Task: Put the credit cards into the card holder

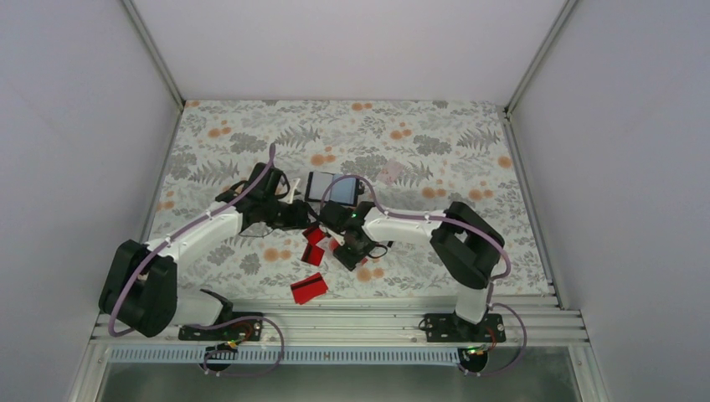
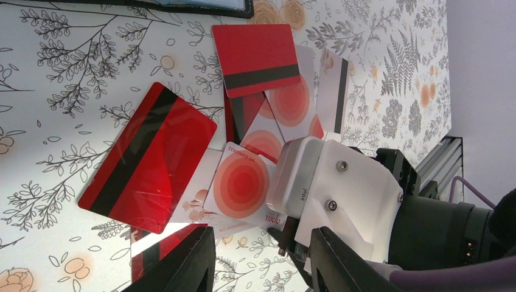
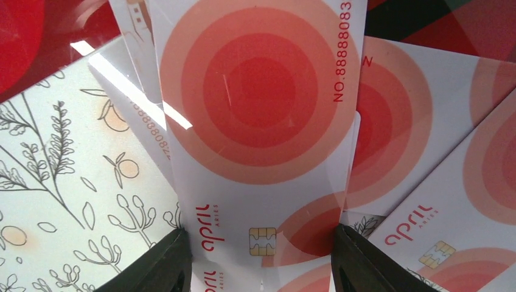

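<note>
The card holder point(image 1: 329, 188) lies open at mid table, black with grey-blue pockets; only its edge point(image 2: 201, 5) shows in the left wrist view. The credit cards lie in a loose pile point(image 1: 316, 241) in front of it, and two overlapping red cards lie apart, nearer the bases. My right gripper point(image 1: 342, 251) is down on the pile. Its fingers point(image 3: 159, 267) press both long edges of a white card with red rings point(image 3: 261, 121). My left gripper point(image 2: 261, 240) is partly open and empty beside the pile, and red striped cards point(image 2: 149, 158) lie ahead of it.
The right wrist's white camera housing point(image 2: 328, 182) sits close ahead of my left fingers. The flowered mat point(image 1: 435, 159) covers the table, with walls on three sides and an aluminium rail point(image 1: 335, 322) at the near edge.
</note>
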Controlling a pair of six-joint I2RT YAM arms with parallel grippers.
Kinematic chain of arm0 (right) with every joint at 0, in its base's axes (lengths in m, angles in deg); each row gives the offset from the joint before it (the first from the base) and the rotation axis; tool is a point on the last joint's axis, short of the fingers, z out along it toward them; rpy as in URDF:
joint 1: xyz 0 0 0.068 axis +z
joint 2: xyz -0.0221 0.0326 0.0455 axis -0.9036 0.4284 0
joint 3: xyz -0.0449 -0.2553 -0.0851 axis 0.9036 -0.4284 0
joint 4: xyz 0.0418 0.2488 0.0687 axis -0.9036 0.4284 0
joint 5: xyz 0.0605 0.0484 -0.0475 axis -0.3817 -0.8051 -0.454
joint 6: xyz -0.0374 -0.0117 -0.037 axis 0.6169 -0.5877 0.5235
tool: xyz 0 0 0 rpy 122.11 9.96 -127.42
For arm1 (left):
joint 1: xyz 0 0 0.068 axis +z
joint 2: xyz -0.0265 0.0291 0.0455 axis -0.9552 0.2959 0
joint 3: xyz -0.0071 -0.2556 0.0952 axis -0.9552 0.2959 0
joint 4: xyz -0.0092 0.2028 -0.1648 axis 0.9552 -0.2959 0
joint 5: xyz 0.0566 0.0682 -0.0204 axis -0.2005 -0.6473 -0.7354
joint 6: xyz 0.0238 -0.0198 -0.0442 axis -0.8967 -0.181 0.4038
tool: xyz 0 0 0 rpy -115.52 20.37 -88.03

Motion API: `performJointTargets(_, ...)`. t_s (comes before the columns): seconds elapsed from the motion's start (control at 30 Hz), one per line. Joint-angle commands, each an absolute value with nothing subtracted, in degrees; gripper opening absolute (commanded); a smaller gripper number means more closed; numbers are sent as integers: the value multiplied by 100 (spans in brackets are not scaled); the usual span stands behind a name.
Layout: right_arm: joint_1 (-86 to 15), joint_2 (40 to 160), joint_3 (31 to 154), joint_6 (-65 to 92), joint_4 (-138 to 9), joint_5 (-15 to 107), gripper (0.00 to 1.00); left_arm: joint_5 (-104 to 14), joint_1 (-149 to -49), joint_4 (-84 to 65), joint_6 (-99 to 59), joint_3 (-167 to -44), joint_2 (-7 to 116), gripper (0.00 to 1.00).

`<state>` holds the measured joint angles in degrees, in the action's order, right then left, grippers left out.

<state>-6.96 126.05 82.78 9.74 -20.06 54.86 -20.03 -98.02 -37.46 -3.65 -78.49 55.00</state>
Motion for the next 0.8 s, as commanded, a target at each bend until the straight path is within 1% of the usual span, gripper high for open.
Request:
performJointTargets(0.0,-748,13138,7795,1021,-2499,5445,38,-2010,-9773,-3683,-315,-7788,5516,41)
performJointTargets(0.37,-1214,12396,7680,851,-2705,4953,35,-1697,-9775,-3128,16,-7474,5571,41)
performJointTargets(0.53,-1395,12133,7489,796,-2913,4736,35,-1277,-9774,-2405,468,-7191,5682,42)
performJointTargets(0.77,-1668,11858,7240,789,-3109,4474,33,-1092,-9770,-1401,1056,-6822,6071,45)
